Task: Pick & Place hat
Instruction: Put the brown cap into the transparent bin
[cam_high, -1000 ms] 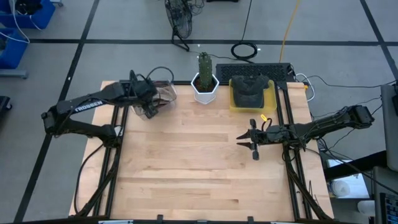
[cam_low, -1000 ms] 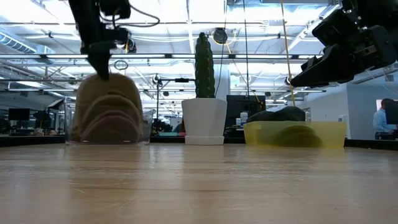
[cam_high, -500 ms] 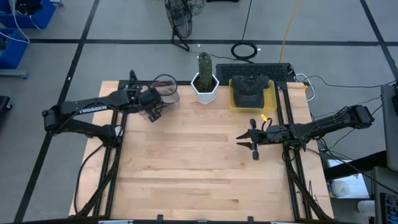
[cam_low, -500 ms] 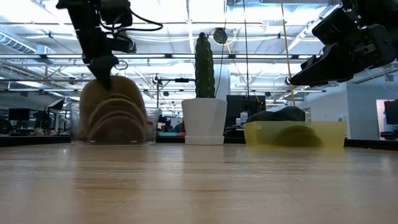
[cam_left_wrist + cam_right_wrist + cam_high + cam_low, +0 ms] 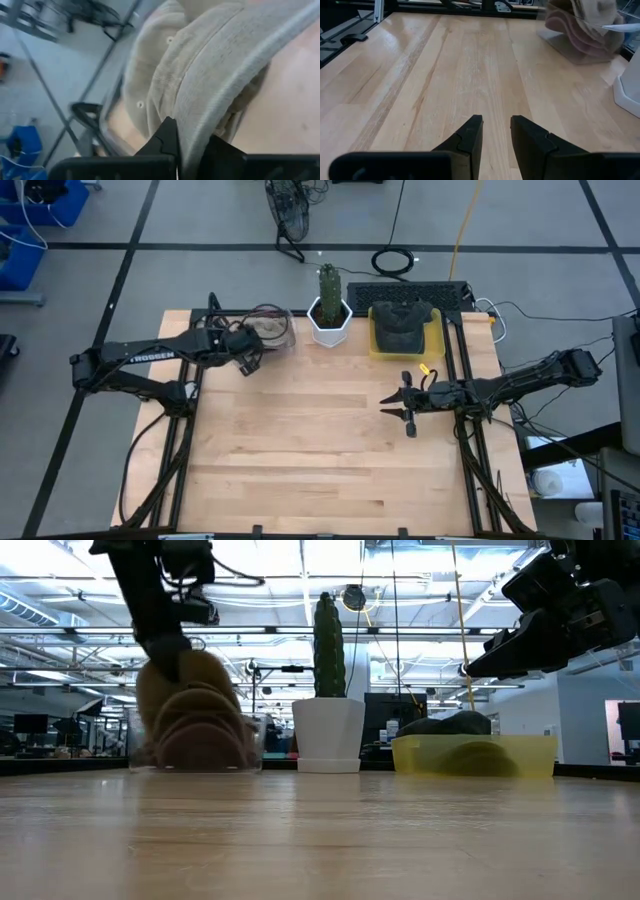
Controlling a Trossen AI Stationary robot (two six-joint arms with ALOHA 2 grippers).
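- The left gripper [image 5: 250,352] is pinched tight on the beige hat [image 5: 268,330], its two dark fingers [image 5: 167,140] clamped on the corduroy edge, as the left wrist view shows up close.
- That hat sits right at the gripper's tips, in a clear container [image 5: 278,328] at the far edge of the table [image 5: 320,450]. From the low view the hat [image 5: 192,710] bulges above the container's clear wall [image 5: 250,740], with the arm coming down onto its top.
- Just past the container, on the side away from the left arm, stands a white pot with a cactus [image 5: 329,308], and beyond that a yellow bin [image 5: 405,332] with a dark hat [image 5: 403,323] in it.
- The right gripper [image 5: 408,408] hangs above the table well apart from the left one, nearer the yellow bin, with its fingers [image 5: 470,136] set a narrow gap apart and nothing between them.
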